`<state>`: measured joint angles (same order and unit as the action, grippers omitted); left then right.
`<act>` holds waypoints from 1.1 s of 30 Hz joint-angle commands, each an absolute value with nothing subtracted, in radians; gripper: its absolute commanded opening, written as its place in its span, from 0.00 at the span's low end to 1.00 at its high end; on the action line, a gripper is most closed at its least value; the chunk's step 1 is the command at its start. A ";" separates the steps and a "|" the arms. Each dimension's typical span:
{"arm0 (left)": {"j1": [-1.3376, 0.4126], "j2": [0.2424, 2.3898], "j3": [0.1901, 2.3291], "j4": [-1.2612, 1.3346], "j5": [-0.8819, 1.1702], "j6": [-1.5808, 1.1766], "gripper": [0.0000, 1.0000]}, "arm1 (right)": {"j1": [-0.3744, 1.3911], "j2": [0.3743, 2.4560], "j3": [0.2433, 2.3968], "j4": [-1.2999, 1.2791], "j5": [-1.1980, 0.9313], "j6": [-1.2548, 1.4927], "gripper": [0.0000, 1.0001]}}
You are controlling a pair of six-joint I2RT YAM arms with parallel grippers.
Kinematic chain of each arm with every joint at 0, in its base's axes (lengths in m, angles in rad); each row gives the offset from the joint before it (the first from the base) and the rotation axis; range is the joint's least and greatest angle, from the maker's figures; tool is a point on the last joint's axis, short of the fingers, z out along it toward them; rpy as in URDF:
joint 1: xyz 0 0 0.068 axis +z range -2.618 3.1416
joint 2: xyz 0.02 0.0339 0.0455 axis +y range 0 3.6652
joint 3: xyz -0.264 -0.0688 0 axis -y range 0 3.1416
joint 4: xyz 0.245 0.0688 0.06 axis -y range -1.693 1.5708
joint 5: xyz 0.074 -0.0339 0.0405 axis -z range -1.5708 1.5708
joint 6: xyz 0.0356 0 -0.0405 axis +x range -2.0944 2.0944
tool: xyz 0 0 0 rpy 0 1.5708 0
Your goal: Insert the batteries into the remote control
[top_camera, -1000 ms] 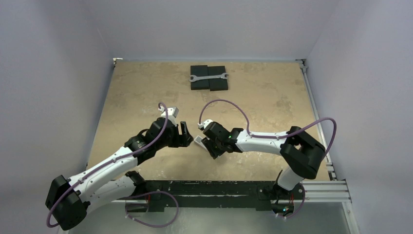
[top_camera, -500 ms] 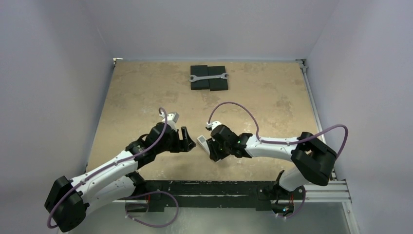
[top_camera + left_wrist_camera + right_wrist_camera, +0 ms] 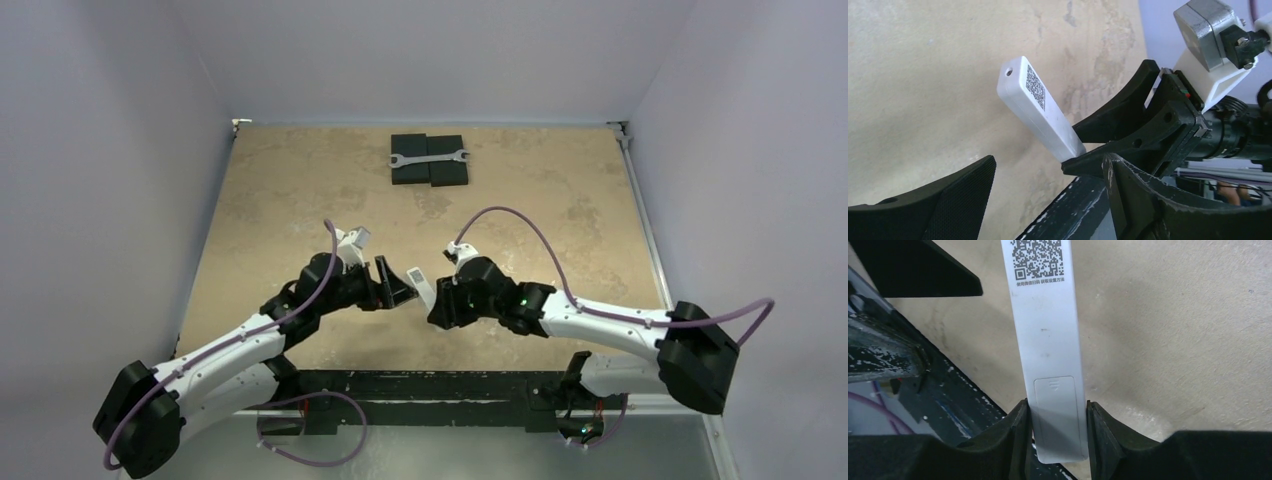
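Note:
The remote control [image 3: 1048,340] is a slim white handset held above the table with its back up, showing a QR code and a closed battery cover [image 3: 1057,400]. My right gripper [image 3: 1058,412] is shut on its cover end. In the top view the remote control [image 3: 418,283] points from the right gripper [image 3: 437,300] toward the left gripper [image 3: 392,285]. In the left wrist view the remote control [image 3: 1040,107] hangs just beyond my open left gripper [image 3: 1048,165], which holds nothing. The batteries are out of view.
A metal wrench [image 3: 428,158] lies on black pads [image 3: 410,175] at the back of the table. A black rail [image 3: 450,385] runs along the near edge, just below the remote. Grey walls close in both sides.
The right arm has risen a little and turned the remote toward the left gripper. The left gripper has edged closer and opened its jaws wider.

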<state>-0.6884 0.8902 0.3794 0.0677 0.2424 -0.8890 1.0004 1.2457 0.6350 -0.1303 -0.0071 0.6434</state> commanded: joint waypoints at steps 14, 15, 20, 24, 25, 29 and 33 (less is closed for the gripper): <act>-0.607 0.890 0.282 0.641 0.543 -1.129 0.80 | 0.911 0.914 0.483 0.187 -0.229 0.865 0.00; -0.607 0.888 0.279 0.662 0.550 -1.138 0.80 | 0.908 0.907 0.475 0.213 -0.243 0.879 0.00; -0.606 0.873 0.283 0.685 0.568 -1.151 0.80 | 0.895 0.888 0.442 0.337 -0.340 0.936 0.00; -0.606 0.877 0.280 0.713 0.582 -1.170 0.80 | 0.891 0.892 0.405 0.459 -0.406 0.992 0.00; -0.606 0.877 0.276 0.729 0.585 -1.180 0.80 | 0.891 0.896 0.396 0.493 -0.422 1.007 0.00; -0.606 0.883 0.273 0.776 0.597 -1.204 0.80 | 0.891 0.920 0.367 0.615 -0.479 1.055 0.00; -0.606 0.891 0.272 0.820 0.611 -1.228 0.79 | 0.891 0.939 0.344 0.700 -0.507 1.097 0.00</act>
